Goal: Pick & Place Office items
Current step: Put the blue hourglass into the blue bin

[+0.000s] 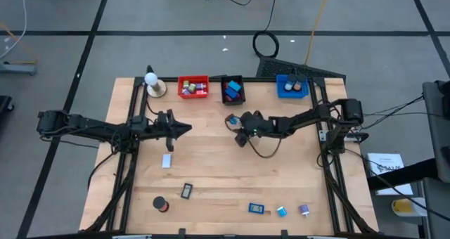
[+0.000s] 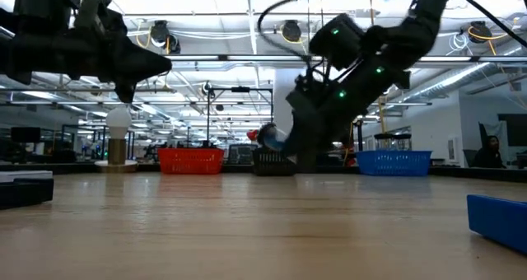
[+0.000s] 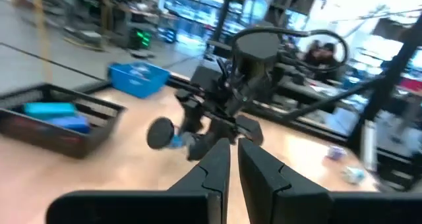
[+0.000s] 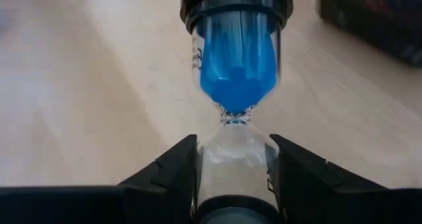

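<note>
An hourglass (image 4: 235, 72) with blue sand and black end caps sticks out ahead of my right gripper (image 4: 234, 145), which is shut on it near the table's middle, in front of the black bin (image 1: 233, 89). The hourglass (image 1: 230, 119) appears clear of the table. My left gripper (image 1: 184, 128) hangs level over the table's left half, shut and holding nothing, pointing toward the right arm. Loose office items lie from mid-table to near the front edge: a white piece (image 1: 166, 161), a black-framed rectangle (image 1: 186, 190), a dark roll (image 1: 162, 204), a blue rectangle (image 1: 256, 209), a light-blue block (image 1: 281, 211) and a purple piece (image 1: 304, 209). My right gripper pinches the hourglass's clear bulb (image 4: 231, 161) between its two fingers (image 4: 175, 168), close to the near end cap. The fingers come slanting down from the table's right side and lie along the hourglass. Its blue-filled bulb and far cap (image 4: 236, 3) point ahead, past the fingertips.
Along the far edge stand a red bin (image 1: 193, 86), the black bin and a blue bin (image 1: 292, 86), each with pieces inside. A white ball on a tan base (image 1: 152, 84) stands at the far left. Mostly bare wood lies between the two arms and the front items.
</note>
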{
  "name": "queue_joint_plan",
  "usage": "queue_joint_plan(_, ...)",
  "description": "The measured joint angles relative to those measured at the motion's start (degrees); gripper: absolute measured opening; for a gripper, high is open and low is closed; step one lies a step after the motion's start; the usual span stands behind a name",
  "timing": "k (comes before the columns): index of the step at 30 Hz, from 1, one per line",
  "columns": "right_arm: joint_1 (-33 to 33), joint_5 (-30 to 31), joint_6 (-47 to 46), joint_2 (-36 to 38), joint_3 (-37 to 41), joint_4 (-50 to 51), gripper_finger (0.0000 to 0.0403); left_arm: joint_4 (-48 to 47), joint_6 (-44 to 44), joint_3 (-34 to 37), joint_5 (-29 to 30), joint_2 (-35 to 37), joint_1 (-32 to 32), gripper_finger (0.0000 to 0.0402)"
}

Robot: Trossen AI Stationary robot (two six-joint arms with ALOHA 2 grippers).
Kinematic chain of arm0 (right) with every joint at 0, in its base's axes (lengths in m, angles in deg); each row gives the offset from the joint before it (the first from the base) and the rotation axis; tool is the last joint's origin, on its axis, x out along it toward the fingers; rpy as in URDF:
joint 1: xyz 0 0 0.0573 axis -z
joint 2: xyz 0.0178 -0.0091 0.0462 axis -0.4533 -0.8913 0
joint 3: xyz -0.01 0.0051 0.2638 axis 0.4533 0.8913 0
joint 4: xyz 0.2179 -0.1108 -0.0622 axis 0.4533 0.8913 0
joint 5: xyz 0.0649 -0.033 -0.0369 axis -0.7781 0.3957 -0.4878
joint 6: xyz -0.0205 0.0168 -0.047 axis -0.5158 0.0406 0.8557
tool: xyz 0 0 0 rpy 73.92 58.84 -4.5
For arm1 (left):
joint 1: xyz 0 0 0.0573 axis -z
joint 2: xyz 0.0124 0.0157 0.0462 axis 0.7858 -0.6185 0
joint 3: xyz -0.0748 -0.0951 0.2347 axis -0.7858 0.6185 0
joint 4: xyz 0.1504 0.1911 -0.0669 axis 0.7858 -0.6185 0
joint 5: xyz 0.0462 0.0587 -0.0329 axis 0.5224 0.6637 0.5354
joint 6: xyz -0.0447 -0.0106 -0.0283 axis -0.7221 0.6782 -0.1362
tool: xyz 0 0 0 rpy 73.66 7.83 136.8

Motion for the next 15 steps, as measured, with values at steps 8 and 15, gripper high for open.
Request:
queue_joint_plan(8, -3.0, 0.1, 7.8, -4.1, 10.1, -37.7, 0.0167, -2.9, 2.3, -1.0, 1.6, -0.5, 1.2, 0.0038)
queue_joint_plan(15, -3.0, -1.8, 14.5, -13.4, 7.1, -45.7, 0.0164, -3.5, 1.1, -2.4, 5.0, -6.1, 2.5, 0.0083)
